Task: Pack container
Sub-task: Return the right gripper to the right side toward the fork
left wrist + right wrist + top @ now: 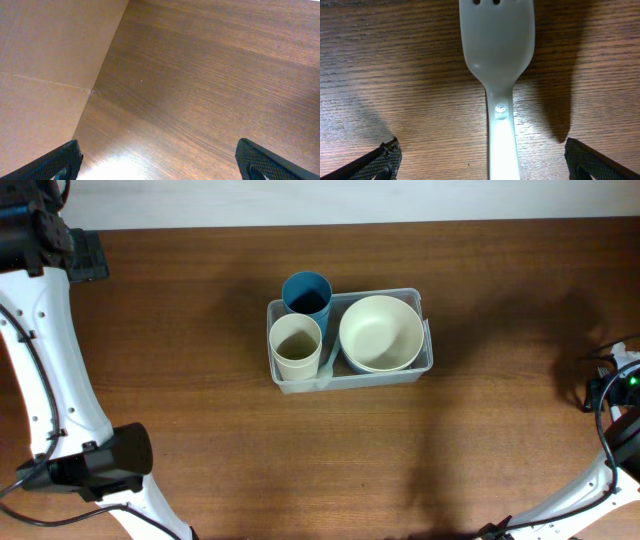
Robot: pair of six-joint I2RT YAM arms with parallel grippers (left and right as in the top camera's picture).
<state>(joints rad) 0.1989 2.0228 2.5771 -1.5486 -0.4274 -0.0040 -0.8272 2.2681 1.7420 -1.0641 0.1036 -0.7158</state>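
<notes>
The clear plastic container [424, 360] sits at the table's middle. It holds a blue cup [306, 294], a cream cup [295, 347] and a cream bowl [380, 333]. My right gripper [482, 160] is open, low over the table, its fingers on either side of a white plastic fork [497, 60] that lies flat with its tines pointing away. The jaws do not touch the fork. The fork shows only partly in the overhead view. My left gripper [160, 160] is open and empty over bare wood near the table's far left edge.
The left arm [50, 380] runs along the table's left side, and its dark wrist [85, 255] is at the far left corner. The right arm [612, 385] is at the right edge. A beige surface [45, 60] lies beyond the table edge.
</notes>
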